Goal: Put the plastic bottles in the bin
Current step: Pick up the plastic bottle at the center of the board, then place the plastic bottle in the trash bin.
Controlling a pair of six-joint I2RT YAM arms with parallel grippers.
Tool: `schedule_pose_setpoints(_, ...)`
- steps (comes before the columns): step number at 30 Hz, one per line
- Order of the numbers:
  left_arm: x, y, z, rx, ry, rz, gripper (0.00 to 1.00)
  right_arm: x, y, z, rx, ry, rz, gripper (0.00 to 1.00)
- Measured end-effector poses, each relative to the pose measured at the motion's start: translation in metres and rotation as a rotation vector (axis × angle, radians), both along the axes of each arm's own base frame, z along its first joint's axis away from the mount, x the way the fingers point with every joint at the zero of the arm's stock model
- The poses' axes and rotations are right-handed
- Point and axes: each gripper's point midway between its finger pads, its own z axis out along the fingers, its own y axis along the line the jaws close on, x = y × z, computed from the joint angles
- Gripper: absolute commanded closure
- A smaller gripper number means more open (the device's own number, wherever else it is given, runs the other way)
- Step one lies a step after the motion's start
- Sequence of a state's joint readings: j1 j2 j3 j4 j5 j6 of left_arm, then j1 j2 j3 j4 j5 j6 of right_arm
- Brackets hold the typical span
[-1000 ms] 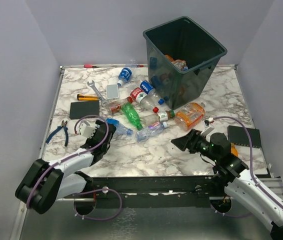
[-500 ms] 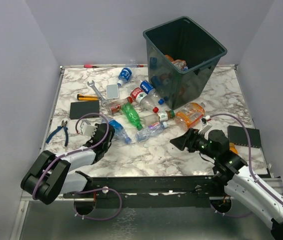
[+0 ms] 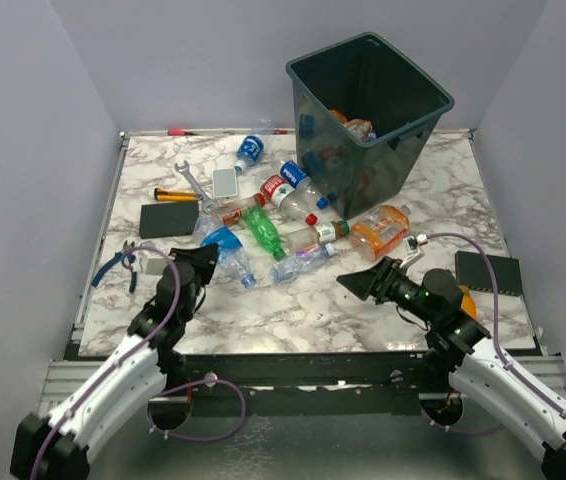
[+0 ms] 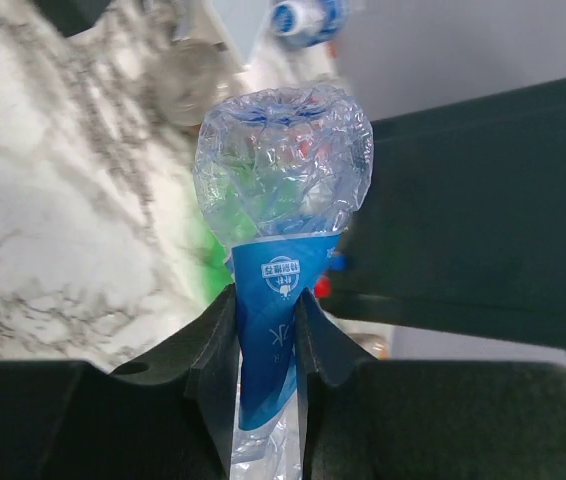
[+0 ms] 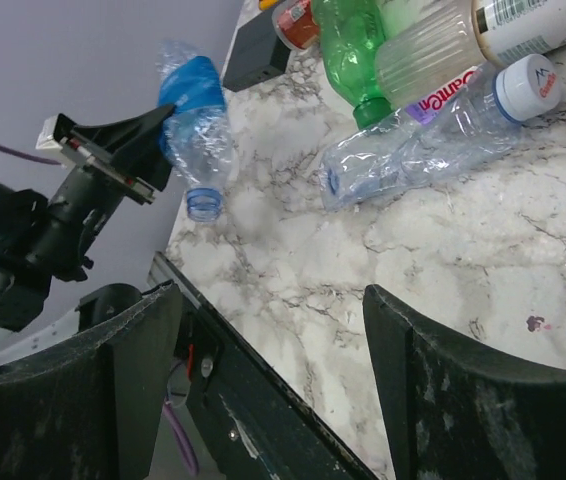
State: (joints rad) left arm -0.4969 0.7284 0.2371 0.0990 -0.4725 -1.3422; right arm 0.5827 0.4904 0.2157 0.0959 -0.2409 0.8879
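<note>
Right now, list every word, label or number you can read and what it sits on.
"Dam", red letters cut off after that: clear crushed plastic bottle with white cap.
Blurred, unreadable: white emblem on the blue label of the crumpled clear bottle held in the left gripper.
Too small: print on the white-labelled bottle.
Everything else: too small.
</note>
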Motion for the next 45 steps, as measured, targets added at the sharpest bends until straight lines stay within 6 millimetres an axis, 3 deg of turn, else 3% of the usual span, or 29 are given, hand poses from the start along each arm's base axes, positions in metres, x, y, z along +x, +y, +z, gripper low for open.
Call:
schedule_pose_setpoints(4, -0.018, 0.006, 0.057, -0.06, -0.162, -0.031, 0.96, 0.004, 0.007, 0.002, 0.016, 0.0, 0.017, 0.25)
schedule_pose_setpoints(7, -0.027, 0.003, 0.079, -0.075, -0.227, -0.076, 0.98, 0.007, 0.018, 0.0, 0.02, 0.016, 0.044, 0.25)
schedule_pose_setpoints(11, -0.033, -0.012, 0.075, -0.047, -0.223, -0.179, 1.0, -0.008, 0.056, 0.008, -0.016, -0.005, 0.153, 0.24)
schedule_pose_setpoints(15, -0.042, -0.021, 0.079, -0.07, -0.267, -0.247, 1.0, -0.021, 0.103, 0.056, 0.025, -0.124, 0.222, 0.23)
schedule_pose_setpoints(18, -0.048, -0.02, 0.091, -0.097, -0.324, -0.257, 1.0, -0.012, 0.112, 0.076, 0.099, -0.181, 0.186, 0.23)
schedule_pose_setpoints(22, -0.054, -0.018, 0.112, -0.152, -0.398, -0.254, 1.0, -0.004, 0.139, 0.071, 0.096, -0.168, 0.2, 0.22)
schedule_pose_setpoints(24, -0.055, -0.018, 0.115, -0.171, -0.407, -0.252, 1.0, -0.008, 0.165, 0.071, 0.081, -0.159, 0.243, 0.22)
schedule_pose_setpoints(28, -0.056, -0.018, 0.117, -0.196, -0.412, -0.249, 1.0, -0.017, 0.196, 0.077, 0.081, -0.168, 0.302, 0.22)
schedule_pose_setpoints(34, -0.056, -0.017, 0.119, -0.211, -0.413, -0.246, 1.0, -0.021, 0.212, 0.064, 0.053, -0.144, 0.339, 0.28)
schedule_pose_setpoints(41, -0.056, -0.016, 0.122, -0.215, -0.419, -0.238, 1.0, -0.022, 0.22, 0.058, 0.038, -0.127, 0.367, 0.55)
schedule_pose_setpoints(43, -0.057, -0.015, 0.125, -0.217, -0.425, -0.235, 1.0, -0.023, 0.222, 0.055, 0.029, -0.118, 0.378, 0.55)
schedule_pose_setpoints(45, -0.056, -0.015, 0.126, -0.217, -0.428, -0.232, 1.0, -0.024, 0.225, 0.053, 0.023, -0.106, 0.387, 0.47)
